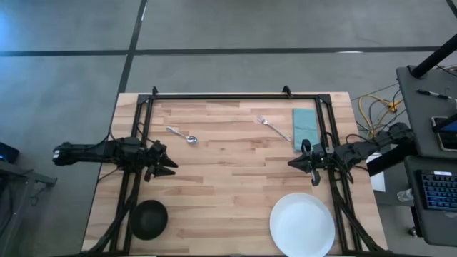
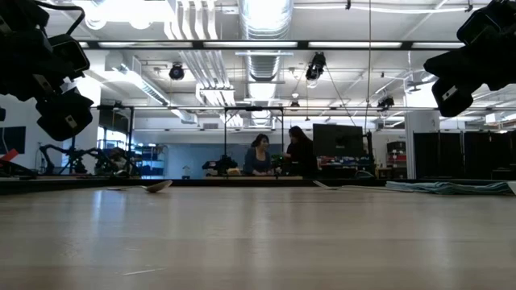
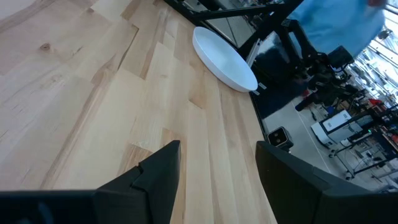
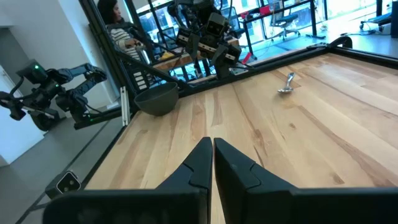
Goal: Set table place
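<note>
The white plate [image 1: 302, 224] lies at the table's near right; it also shows in the left wrist view [image 3: 222, 57]. The black bowl [image 1: 149, 218] stands at the near left and shows in the right wrist view [image 4: 155, 99]. The spoon [image 1: 183, 135] lies at the far left of centre, the fork [image 1: 272, 127] at the far right, beside the teal napkin [image 1: 304, 128]. My left gripper [image 1: 171, 165] hovers open and empty above the table's left side. My right gripper [image 1: 291, 163] hovers shut and empty above the right side.
The black metal frame [image 1: 228, 96] runs along the table's far edge and down both sides under the arms. Bare wood lies between the two grippers. People sit in the room far behind the table [image 2: 278, 155].
</note>
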Controlling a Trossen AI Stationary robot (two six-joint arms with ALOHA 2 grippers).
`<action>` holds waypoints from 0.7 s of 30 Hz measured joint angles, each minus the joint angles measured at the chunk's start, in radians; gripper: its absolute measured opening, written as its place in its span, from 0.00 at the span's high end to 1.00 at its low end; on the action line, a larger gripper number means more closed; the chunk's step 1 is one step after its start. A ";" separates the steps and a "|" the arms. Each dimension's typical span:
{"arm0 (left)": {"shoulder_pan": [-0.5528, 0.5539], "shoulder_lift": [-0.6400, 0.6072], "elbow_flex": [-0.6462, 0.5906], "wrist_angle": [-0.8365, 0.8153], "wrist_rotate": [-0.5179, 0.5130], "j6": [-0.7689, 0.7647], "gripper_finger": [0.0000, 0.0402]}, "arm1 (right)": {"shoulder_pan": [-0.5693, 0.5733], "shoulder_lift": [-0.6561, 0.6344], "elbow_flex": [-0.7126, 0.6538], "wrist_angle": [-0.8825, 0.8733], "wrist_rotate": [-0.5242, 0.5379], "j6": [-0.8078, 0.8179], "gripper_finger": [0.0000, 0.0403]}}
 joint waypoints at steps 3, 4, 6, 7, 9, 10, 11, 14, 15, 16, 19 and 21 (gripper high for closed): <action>0.000 0.000 0.000 0.000 0.000 0.000 0.52 | 0.000 0.000 0.000 0.000 0.000 0.000 0.98; 0.000 0.000 0.000 0.000 0.000 0.000 0.52 | 0.000 0.000 0.000 0.000 0.000 0.000 0.98; 0.000 0.000 0.000 0.000 0.000 0.000 0.52 | 0.000 0.000 0.000 0.000 0.000 0.000 0.98; 0.000 0.000 0.000 0.000 0.000 0.000 0.52 | 0.000 0.000 0.000 0.000 0.000 0.000 0.98; 0.000 0.000 0.000 0.000 0.000 0.000 0.52 | 0.000 0.000 0.000 0.000 0.000 0.000 0.98; 0.000 0.000 0.000 0.000 0.000 0.000 0.52 | 0.000 0.000 0.000 0.000 0.000 0.000 0.98; 0.000 0.000 0.000 0.000 0.000 0.000 0.52 | 0.000 0.000 0.000 0.000 0.000 0.000 0.98; 0.000 0.000 0.000 0.000 0.000 0.000 0.52 | 0.000 0.002 -0.001 0.042 0.042 -0.030 0.98; 0.000 0.000 0.000 0.000 0.000 0.000 0.52 | 0.000 0.008 -0.001 0.080 0.077 -0.039 0.98; 0.000 0.000 0.000 0.000 0.000 0.000 0.52 | -0.001 0.012 -0.001 0.120 0.105 -0.035 0.98; 0.000 0.000 0.000 0.000 0.000 0.000 0.52 | -0.006 0.023 -0.001 0.297 0.126 -0.041 0.98; 0.000 0.000 0.000 0.000 0.000 0.000 0.52 | -0.017 0.056 0.003 0.427 0.126 -0.096 0.98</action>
